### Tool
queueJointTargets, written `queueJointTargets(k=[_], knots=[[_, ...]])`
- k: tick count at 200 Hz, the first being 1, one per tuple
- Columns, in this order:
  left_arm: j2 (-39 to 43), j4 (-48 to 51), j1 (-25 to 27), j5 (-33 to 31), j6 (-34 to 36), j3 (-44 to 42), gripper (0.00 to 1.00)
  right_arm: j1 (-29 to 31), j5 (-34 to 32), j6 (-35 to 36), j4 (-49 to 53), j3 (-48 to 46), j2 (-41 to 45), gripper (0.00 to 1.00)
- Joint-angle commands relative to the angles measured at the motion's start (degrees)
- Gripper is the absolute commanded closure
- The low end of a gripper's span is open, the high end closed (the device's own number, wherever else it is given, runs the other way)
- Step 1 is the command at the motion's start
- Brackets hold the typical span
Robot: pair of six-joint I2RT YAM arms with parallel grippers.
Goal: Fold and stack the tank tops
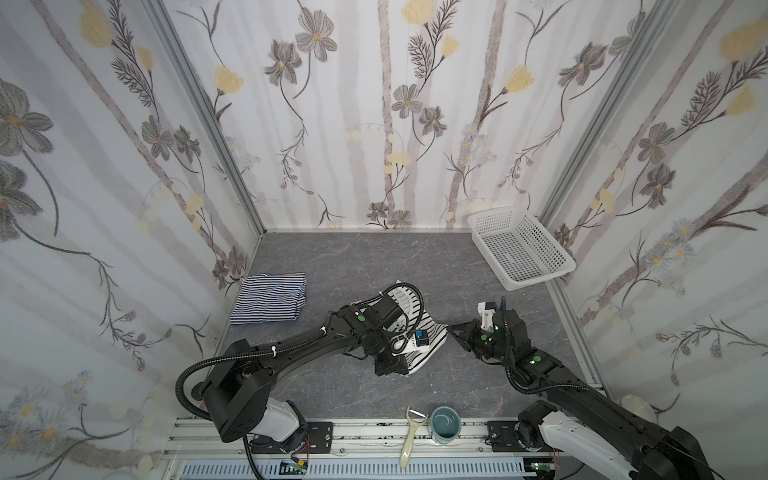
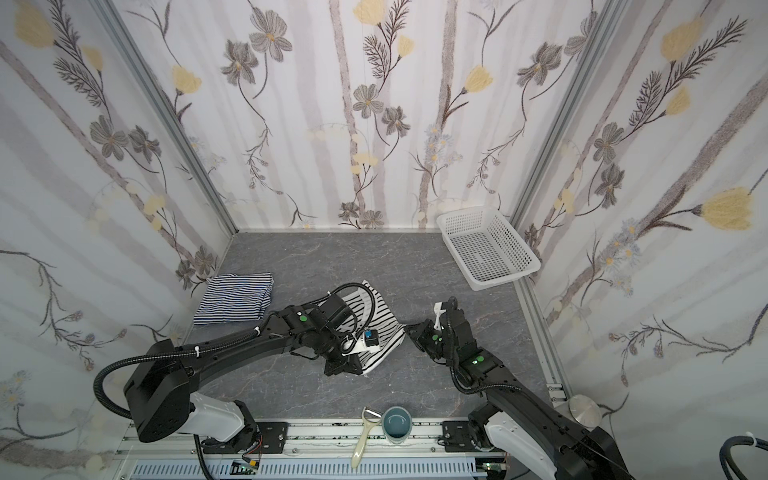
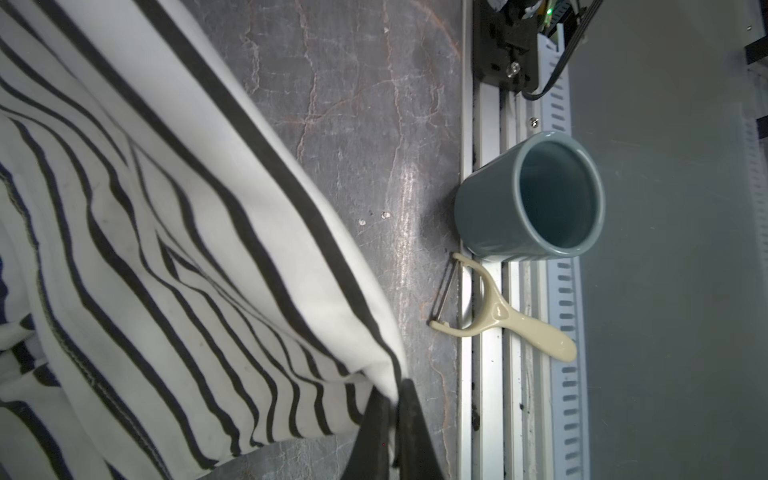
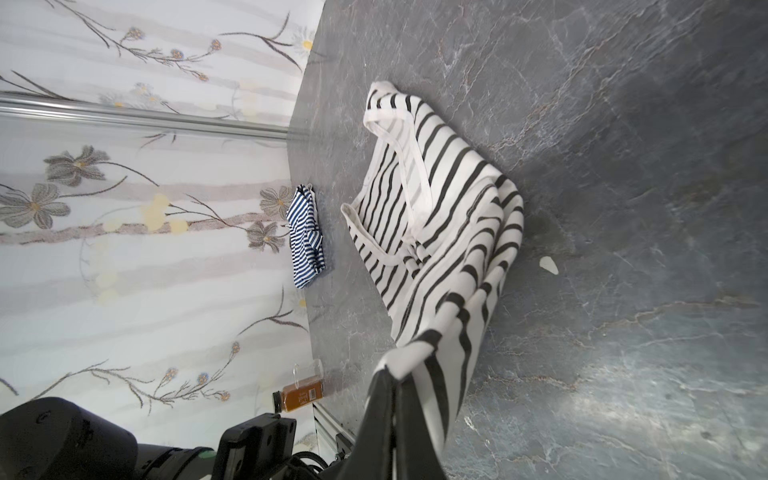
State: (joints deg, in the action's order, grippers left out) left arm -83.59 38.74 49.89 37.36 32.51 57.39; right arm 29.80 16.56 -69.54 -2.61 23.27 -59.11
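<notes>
Clutter lies nearest, at the counter's (image 1: pixel 332 257) front edge: a blue-grey mug (image 1: pixel 445 424) and a cream peeler (image 1: pixel 409 440). Mid-counter, the white tank top (image 4: pixel 436 216) with wide-spaced black stripes is bunched and creased. The left jaws are clenched on one corner and the right jaws on another, both corners raised, while its white-bound straps lie flat farther back. Beyond, by the left wall, the navy-striped tank top (image 1: pixel 270 301) rests folded into a rough rectangle. Farthest, in the right corner, sits a white perforated basket (image 1: pixel 540 276).
</notes>
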Motion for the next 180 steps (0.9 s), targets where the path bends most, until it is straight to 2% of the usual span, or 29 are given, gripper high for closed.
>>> queueJointTargets(k=[1, 35, 79, 141, 180], knots=[[0.20, 5.81, 0.10, 7.48, -0.08, 2.12, 1.00, -1.57, -1.38, 2.90, 4.35, 2.71, 1.76, 1.00], [-0.32, 8.40, 0.12, 11.28, 0.99, 5.60, 1.00, -3.79, -0.70, 6.23, 8.87, 8.84, 0.64, 1.00], [-1.31, 9.69, -1.23, 11.15, 3.64, 7.10, 0.99, -4.60, 0.46, 10.39, 10.40, 18.11, -8.65, 1.00], [-2.80, 9.77, -10.94, 12.99, 8.40, 9.81, 1.00, -5.70, 4.20, 15.60, 10.34, 33.25, -25.70, 1.00], [-6.42, 10.28, -17.42, 12.82, 12.20, 11.60, 1.00, -5.73, 6.12, 17.76, 11.12, 42.77, -37.17, 1.00]])
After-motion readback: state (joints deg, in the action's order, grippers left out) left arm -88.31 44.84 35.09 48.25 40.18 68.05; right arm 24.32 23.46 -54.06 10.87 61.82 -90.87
